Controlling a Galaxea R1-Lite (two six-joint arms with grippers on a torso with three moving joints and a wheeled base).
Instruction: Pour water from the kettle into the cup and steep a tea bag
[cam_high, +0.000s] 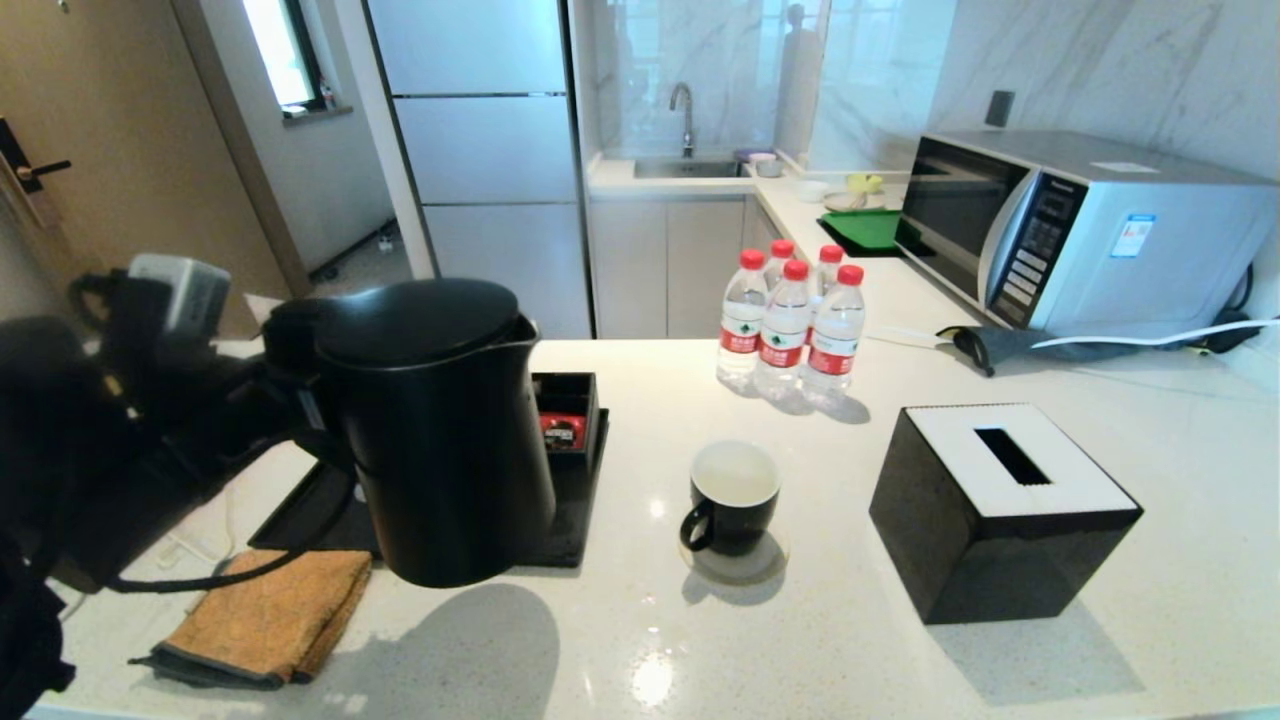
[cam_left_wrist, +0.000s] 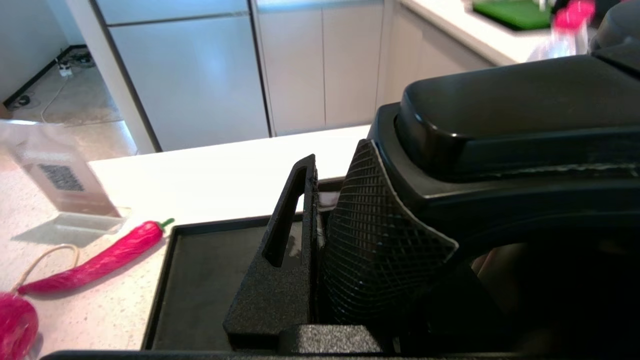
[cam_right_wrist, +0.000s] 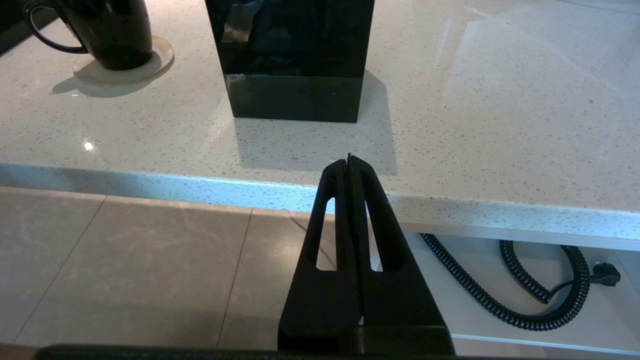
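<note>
The left gripper (cam_left_wrist: 320, 235) is clamping the handle of the black kettle (cam_high: 435, 430), holding it upright above the black tray (cam_high: 575, 520), left of the cup (cam_high: 733, 497). The right gripper (cam_right_wrist: 350, 165) is sitting closed, empty, just off the counter's (cam_right_wrist: 450, 145) near edge, above its height.

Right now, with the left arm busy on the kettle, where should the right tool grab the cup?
Probably by the ear handle. The cup stands upright on a coaster, its handle turned toward the robot and slightly left, so come in from the near side, pads pinching across the loop. The tissue box blocks the right side. The right tool is shut and must open first.
</note>
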